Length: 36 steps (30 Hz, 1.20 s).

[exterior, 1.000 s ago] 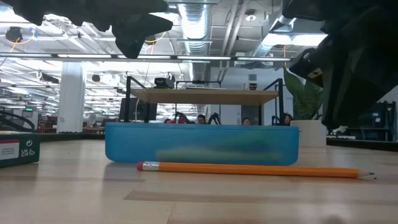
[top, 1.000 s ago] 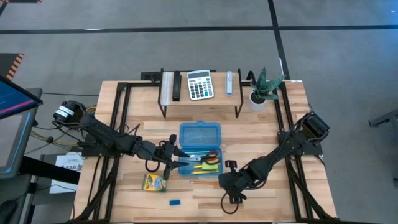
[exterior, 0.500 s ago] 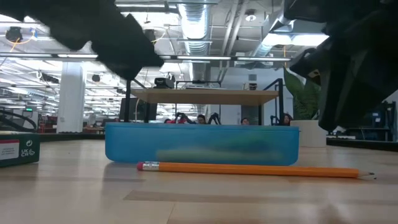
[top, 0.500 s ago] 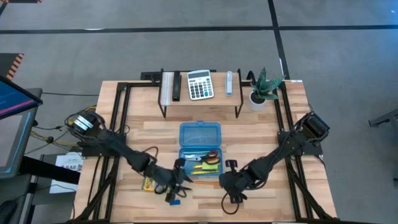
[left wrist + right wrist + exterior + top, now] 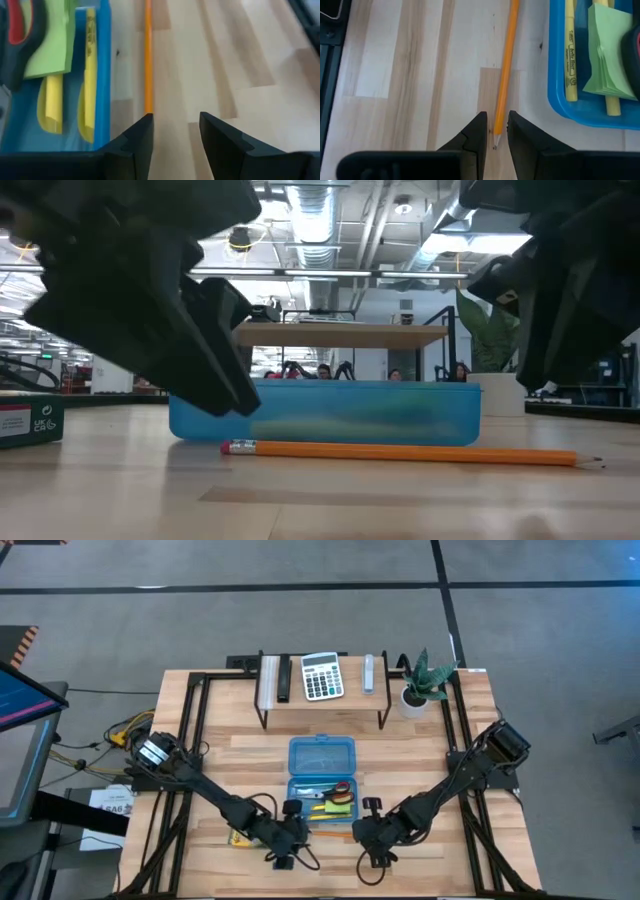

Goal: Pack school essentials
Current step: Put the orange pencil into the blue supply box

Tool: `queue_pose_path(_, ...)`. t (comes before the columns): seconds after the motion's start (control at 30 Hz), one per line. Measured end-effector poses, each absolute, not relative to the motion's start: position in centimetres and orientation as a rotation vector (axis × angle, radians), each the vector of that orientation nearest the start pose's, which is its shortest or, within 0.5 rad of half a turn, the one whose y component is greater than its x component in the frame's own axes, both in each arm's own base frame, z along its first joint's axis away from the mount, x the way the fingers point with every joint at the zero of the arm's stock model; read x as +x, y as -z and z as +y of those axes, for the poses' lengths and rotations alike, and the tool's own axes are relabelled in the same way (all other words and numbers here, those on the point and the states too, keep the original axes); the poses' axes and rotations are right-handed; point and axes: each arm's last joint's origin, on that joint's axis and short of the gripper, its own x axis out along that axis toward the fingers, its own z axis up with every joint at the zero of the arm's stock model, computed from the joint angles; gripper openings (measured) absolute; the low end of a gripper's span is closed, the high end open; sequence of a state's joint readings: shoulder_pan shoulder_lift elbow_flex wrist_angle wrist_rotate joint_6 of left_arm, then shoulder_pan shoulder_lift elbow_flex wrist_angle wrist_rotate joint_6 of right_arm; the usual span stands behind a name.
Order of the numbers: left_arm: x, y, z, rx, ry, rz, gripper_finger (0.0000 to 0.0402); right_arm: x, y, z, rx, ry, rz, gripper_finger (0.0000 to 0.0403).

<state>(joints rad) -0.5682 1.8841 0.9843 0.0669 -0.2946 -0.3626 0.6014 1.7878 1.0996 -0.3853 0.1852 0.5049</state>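
An orange pencil (image 5: 330,835) (image 5: 410,451) lies flat on the wood just before the open blue case (image 5: 293,802). Inside the tray are red-handled scissors (image 5: 340,789), green sticky notes (image 5: 47,45) and yellow highlighters (image 5: 569,45). My left gripper (image 5: 298,836) (image 5: 175,132) is open and low over the pencil's eraser end (image 5: 148,107). My right gripper (image 5: 362,833) (image 5: 496,137) is narrowly open, one finger either side of the pencil's sharpened tip (image 5: 494,146). The yellow crayon box (image 5: 238,836) (image 5: 25,425) lies partly under the left arm. The blue eraser is hidden.
The case's lid (image 5: 322,755) lies open toward the far side. A raised shelf holds a grey calculator (image 5: 321,675), with a potted plant (image 5: 420,685) at its right. Black frame rails (image 5: 190,730) run along both table sides. Bare wood shows at the near edge (image 5: 440,860).
My left gripper has swung from the case's left edge toward the near edge and dropped low, ending at the orange pencil's eraser end, over where the blue eraser lay. The pencil has not moved.
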Motion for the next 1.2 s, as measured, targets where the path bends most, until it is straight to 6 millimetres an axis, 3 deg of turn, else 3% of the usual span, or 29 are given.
queue_pose_path(0.7,30.9,-12.5,-18.3,-0.006,0.020,0.850,0.0151,29.2,-16.8,19.3,0.038,-0.117,1.048,0.0098)
queue_pose_path(1.03,30.3,-12.5,-19.2,-0.006,0.000,0.831,0.0151,29.4,-16.8,19.1,0.038,-0.114,1.046,0.0098)
queue_pose_path(1.2,30.6,-11.2,-19.7,0.009,0.008,0.810,0.0151,29.4,-16.8,19.1,0.040,-0.113,1.045,0.0098)
